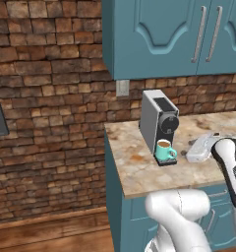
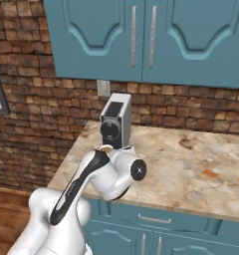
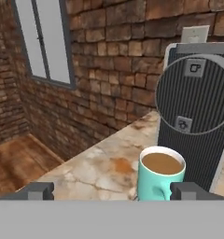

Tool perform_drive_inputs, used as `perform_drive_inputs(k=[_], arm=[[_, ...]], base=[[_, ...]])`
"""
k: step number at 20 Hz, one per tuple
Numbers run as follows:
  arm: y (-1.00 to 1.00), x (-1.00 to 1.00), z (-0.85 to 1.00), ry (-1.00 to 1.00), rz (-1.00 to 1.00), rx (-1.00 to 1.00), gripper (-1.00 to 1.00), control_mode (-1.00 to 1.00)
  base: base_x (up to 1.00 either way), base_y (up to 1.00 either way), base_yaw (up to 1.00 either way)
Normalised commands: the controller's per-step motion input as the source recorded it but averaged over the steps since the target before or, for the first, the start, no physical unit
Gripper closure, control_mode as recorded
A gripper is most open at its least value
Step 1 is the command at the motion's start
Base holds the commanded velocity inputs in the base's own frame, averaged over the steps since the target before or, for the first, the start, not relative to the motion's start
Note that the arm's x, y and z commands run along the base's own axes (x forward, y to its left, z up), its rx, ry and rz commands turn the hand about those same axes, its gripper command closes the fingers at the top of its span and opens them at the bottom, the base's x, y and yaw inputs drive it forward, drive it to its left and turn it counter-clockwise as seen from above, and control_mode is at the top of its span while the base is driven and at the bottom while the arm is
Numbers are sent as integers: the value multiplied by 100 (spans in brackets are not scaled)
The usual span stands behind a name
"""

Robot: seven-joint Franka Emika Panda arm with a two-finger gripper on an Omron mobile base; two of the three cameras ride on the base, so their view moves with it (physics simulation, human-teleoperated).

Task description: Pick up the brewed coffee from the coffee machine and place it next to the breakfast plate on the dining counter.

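Brick, brown and rough, ran along the wall [image 1: 51, 98] on the left, with a window [image 3: 44, 42] set in it in the hand view. Right of that lay the marbled surface [image 1: 139, 167], under teal cabinets [image 1: 159, 34]. On it stood the machine [image 1: 158, 123], and the mug [image 1: 164, 150] sat upright on its black tray [image 1: 165, 161], under the black head, full of light brown coffee, its handle turned toward the front. The robot's white gripper was just right of the mug, apart from it. The white arm [image 1: 230, 167] rose at the far right. In the hand view the pincer [image 3: 111, 191] stood apart, its tips [image 3: 39, 191] either side of the view, empty, with the mug [image 3: 160, 179] near the right tip and not between them.
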Motion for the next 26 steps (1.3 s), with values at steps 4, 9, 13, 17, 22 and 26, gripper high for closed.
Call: perform_drive_inputs(k=[4,9,13,17,22,26], arm=[[-10,30,-37,-10,25,0,-100,-100],[0,31,-30,-8,13,0,-100,-100],[-2,31,-20,-8,1,0,-100,-100],[-1,31,-27,-4,0,0,-100,-100],[0,40,-29,-1,0,0,-100,-100],[-13,31,-20,-2,0,0,-100,-100]], base=[[0,0,0],[0,0,0],[0,0,0],[0,0,0],[0,0,0],[0,0,0]])
